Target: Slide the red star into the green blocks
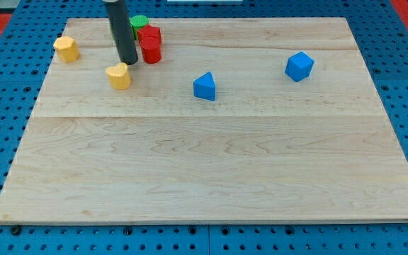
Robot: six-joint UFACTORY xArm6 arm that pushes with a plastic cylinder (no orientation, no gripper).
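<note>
My tip (129,61) rests on the board just left of two red blocks. One red block (151,51) sits right beside the tip; it is a cylinder. Another red block (149,35) sits just above it. A green block (139,22) lies at the view's top, touching the upper red block and partly hidden by the rod. A yellow heart-like block (120,75) lies just below and left of the tip.
A yellow block (66,49) sits at the board's upper left. A blue triangular block (205,86) lies near the middle. A blue block (299,66) sits at the upper right. The wooden board (211,163) lies on a blue pegboard.
</note>
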